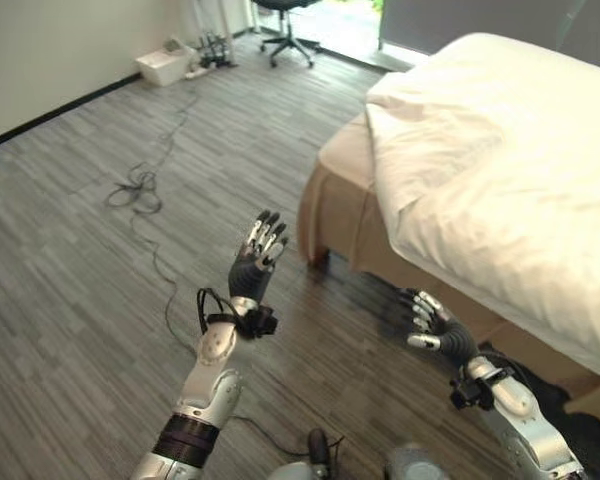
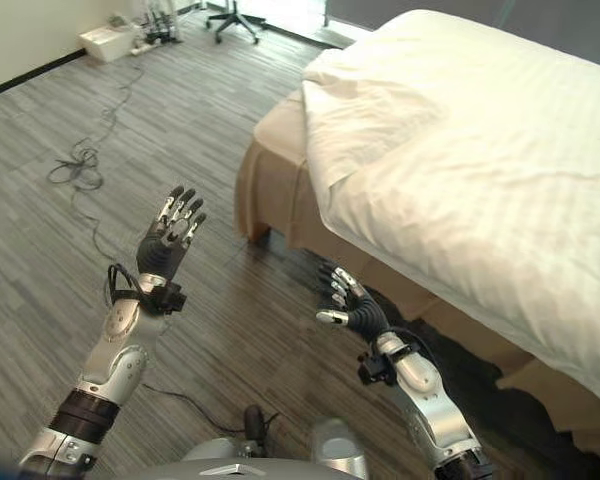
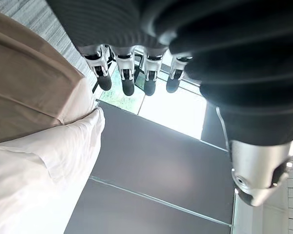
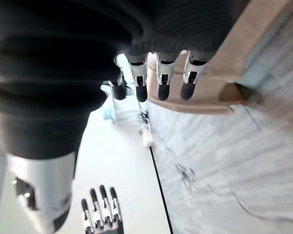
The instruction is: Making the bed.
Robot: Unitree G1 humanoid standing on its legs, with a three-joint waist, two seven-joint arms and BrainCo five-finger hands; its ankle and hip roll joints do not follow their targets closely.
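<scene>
My bed [image 1: 345, 215] stands on the grey striped floor [image 1: 100, 200], its tan base skirt hanging just short of the boards at the near corner. A white duvet [image 1: 500, 180] lies directly on the bed, covering most of the top and draping over the near side; at the corner it is folded and bunched, leaving a strip of tan mattress bare beside it. On the floor, well apart from the bed, lies a tangle of dark cable [image 1: 135, 190], with a white box [image 1: 165, 62] and an office chair [image 1: 285, 30] beyond it.
</scene>
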